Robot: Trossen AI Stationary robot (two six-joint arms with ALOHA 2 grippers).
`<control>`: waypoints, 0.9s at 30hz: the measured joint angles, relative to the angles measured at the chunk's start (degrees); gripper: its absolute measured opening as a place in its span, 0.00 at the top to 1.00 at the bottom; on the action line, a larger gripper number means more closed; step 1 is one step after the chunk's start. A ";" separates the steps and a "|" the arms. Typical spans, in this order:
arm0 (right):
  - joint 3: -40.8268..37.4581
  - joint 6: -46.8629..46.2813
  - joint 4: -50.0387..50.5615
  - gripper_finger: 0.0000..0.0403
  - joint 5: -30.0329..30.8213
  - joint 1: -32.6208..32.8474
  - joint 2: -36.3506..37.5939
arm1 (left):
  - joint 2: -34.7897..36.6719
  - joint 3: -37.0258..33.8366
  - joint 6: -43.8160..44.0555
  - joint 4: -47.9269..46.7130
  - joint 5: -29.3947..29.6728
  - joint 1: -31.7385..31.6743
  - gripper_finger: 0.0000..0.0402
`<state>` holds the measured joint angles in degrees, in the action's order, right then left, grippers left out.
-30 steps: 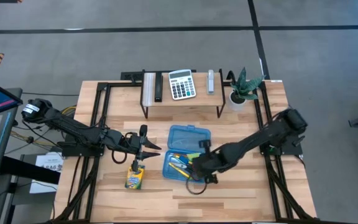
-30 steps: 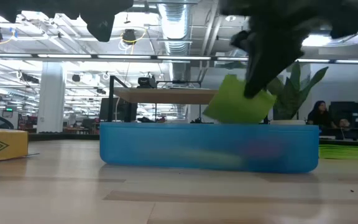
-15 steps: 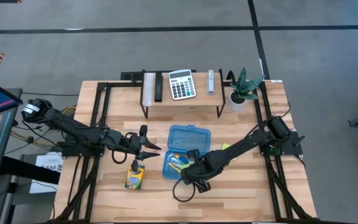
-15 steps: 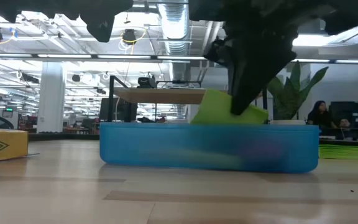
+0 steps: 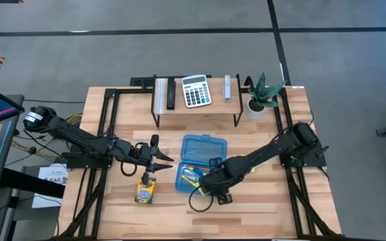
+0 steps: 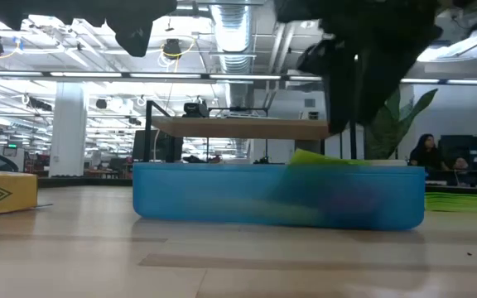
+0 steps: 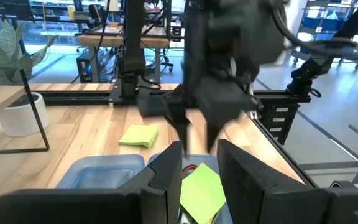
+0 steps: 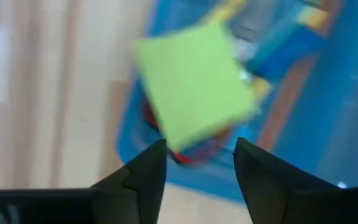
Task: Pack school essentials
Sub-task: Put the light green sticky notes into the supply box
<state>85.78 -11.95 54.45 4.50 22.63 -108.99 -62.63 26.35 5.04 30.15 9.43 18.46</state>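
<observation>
The open blue pencil box [image 5: 194, 175] lies at mid-table, its lid [image 5: 204, 146] flat behind it. A lime-green sticky-note pad [image 8: 194, 84] lies tilted in the box on pencils [image 8: 232, 11] and red-handled scissors [image 8: 182, 155]. In the low view the pad [image 6: 321, 157] just shows above the box rim. My right gripper [image 8: 197, 158] hangs open straight above the pad, pointing down, and touches nothing. My left gripper [image 7: 199, 165] waits level to the left of the box, fingers a little apart with nothing between them. The crayon box [image 5: 145, 192] lies on the table below it.
A second green pad [image 7: 138, 135] lies on the table beyond the box. A raised shelf [image 5: 196, 107] at the far edge carries the calculator [image 5: 196, 90]. The potted plant [image 5: 261, 96] stands at the far right. Bare wood lies along the near edge.
My right gripper carried the sticky-note pad down to the blue box, tipped more steeply downward, then opened and let go. The pad, held tilted above the rim before, has dropped into the box. The gripper has stayed low.
</observation>
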 joint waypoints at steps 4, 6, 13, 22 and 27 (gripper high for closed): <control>-2.51 -4.48 3.52 0.47 8.21 1.77 5.92 | -0.34 0.00 0.04 -0.07 -0.07 0.00 0.78; -6.85 -7.73 2.50 0.48 10.02 2.49 9.66 | -0.33 0.00 0.22 -0.05 -0.15 0.00 0.78; -28.28 -21.21 -6.10 0.50 10.58 3.89 23.02 | -0.33 0.00 0.22 -0.07 -0.22 0.00 0.78; -40.19 -28.69 -9.22 0.47 10.54 4.37 27.16 | -0.31 0.00 0.22 0.15 -0.07 0.00 0.78; -42.33 -28.74 -13.10 0.47 10.51 4.35 27.16 | -0.31 0.00 0.20 0.15 -0.04 0.00 0.78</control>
<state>43.45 -40.69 41.35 15.01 26.98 -81.82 -62.94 26.35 5.23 30.30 9.39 18.46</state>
